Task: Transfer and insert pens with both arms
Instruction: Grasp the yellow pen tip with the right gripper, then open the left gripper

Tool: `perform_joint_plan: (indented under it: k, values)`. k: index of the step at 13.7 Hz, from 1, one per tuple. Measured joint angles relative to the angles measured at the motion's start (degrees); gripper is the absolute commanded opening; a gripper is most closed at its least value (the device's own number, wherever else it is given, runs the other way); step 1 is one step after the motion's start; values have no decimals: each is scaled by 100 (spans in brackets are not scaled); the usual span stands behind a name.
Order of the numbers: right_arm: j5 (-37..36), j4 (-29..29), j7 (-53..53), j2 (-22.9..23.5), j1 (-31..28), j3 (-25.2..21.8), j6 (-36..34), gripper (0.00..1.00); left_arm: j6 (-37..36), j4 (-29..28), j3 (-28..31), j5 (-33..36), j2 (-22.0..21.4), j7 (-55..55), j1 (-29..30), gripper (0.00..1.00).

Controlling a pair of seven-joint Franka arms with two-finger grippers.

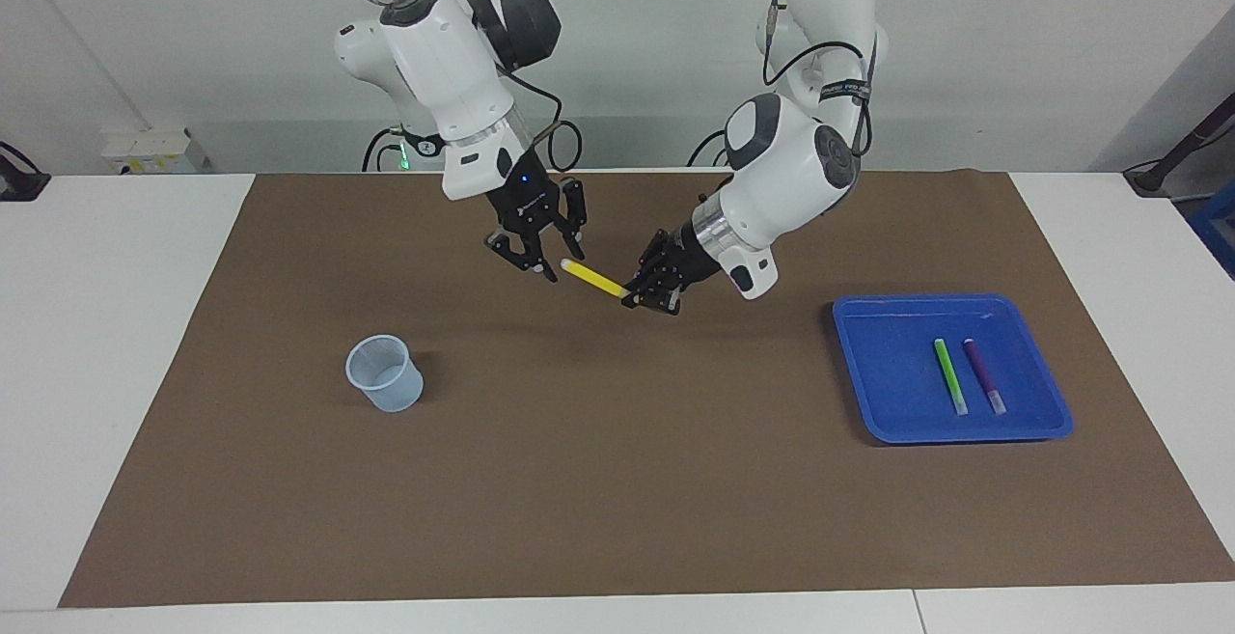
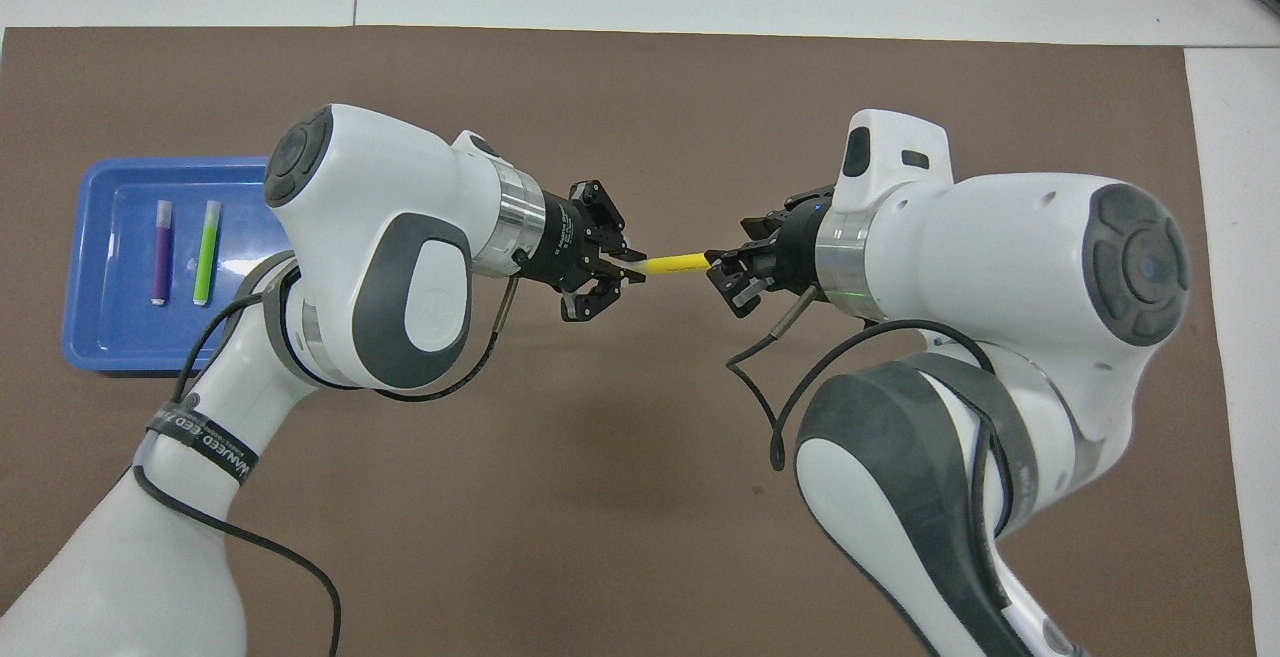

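Yellow pen [image 1: 593,279] spans between clamped left gripper [image 1: 648,298] and right gripper [image 1: 552,265], whose grip is unclear.

A white table [image 1: 125,344] was covered by a broad brown mat [image 1: 617,480]. On it a pale blue translucent plastic cup [image 1: 384,373] was set below the right gripper [image 1: 552,261], and a blue rectangular tray [image 1: 888,364] toward the left arm's end.

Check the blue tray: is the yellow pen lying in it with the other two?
No. The blue tray holds only the green pen and purple pen; the yellow pen is in the left hand.
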Motion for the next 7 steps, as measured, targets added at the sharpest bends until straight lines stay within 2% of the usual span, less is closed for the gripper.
perform_joint_plan:
  k: [7]
  values:
    - [0,0,-227,0,14,124,-27,42,0,0,-1,-1,-6,0,0,0]
